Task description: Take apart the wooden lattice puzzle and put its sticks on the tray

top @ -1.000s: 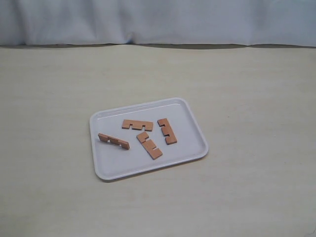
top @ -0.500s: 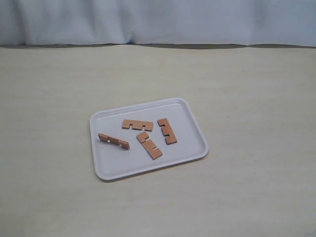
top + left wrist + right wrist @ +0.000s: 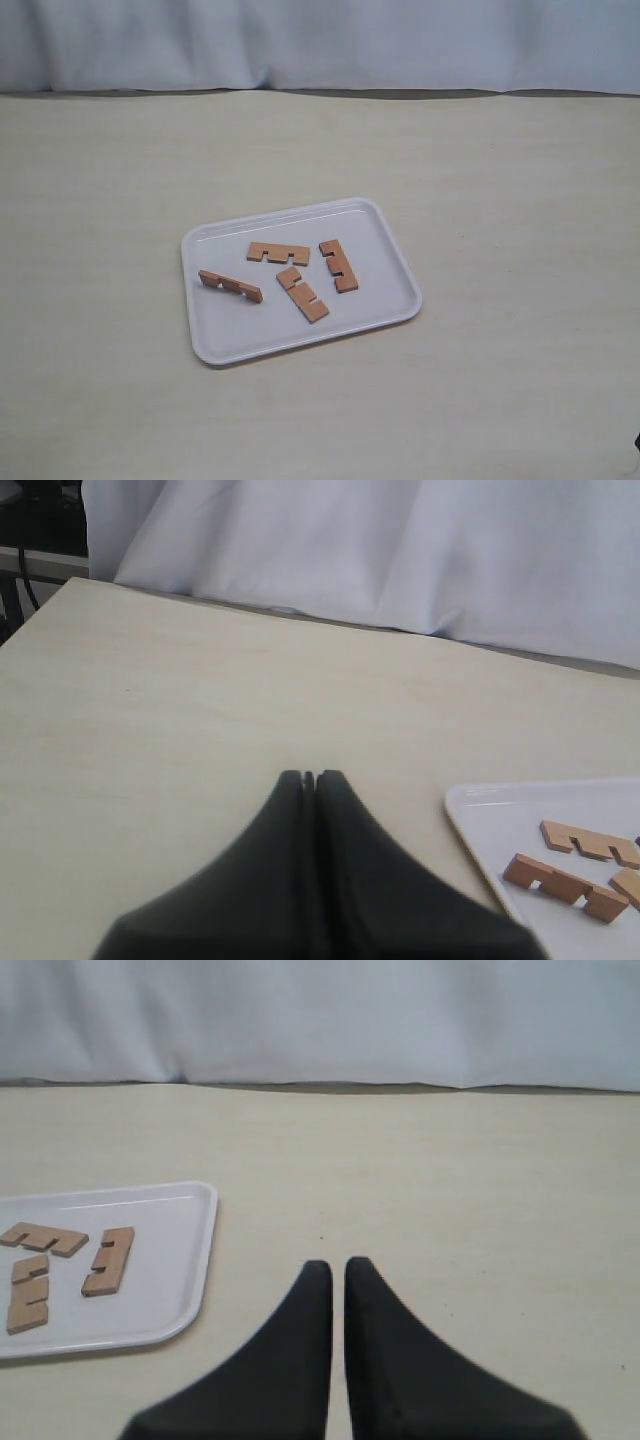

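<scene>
Four sticks (image 3: 279, 251) on the tray (image 3: 385, 300) look light, stiff; pinch across long edges; both jaws closed, empty.

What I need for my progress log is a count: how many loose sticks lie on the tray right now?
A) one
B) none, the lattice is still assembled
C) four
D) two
C: four separate sticks lie on the tray, none crossed with another.
</scene>
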`<move>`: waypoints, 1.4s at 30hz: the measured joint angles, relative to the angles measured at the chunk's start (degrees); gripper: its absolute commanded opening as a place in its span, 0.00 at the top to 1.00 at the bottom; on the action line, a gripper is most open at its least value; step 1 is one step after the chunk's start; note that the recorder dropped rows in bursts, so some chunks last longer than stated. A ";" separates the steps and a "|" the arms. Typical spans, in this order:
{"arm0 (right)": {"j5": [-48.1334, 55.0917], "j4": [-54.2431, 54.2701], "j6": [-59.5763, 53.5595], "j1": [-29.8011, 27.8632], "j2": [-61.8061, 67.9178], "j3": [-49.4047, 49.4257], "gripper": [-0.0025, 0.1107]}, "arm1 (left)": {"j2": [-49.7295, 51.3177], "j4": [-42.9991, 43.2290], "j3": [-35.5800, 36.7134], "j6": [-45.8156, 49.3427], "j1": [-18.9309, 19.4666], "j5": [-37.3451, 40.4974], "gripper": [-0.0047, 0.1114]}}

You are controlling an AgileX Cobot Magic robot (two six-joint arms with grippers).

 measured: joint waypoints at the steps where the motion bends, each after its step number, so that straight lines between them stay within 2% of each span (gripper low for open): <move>1: 0.41 0.28 0.09 0.00 0.00 0.00 0.94 | 0.00 0.00 0.00 0.00 0.00 0.00 0.96; 42: 1.49 0.84 0.09 0.00 0.00 0.00 0.94 | 0.00 0.00 0.00 0.00 0.00 0.00 0.96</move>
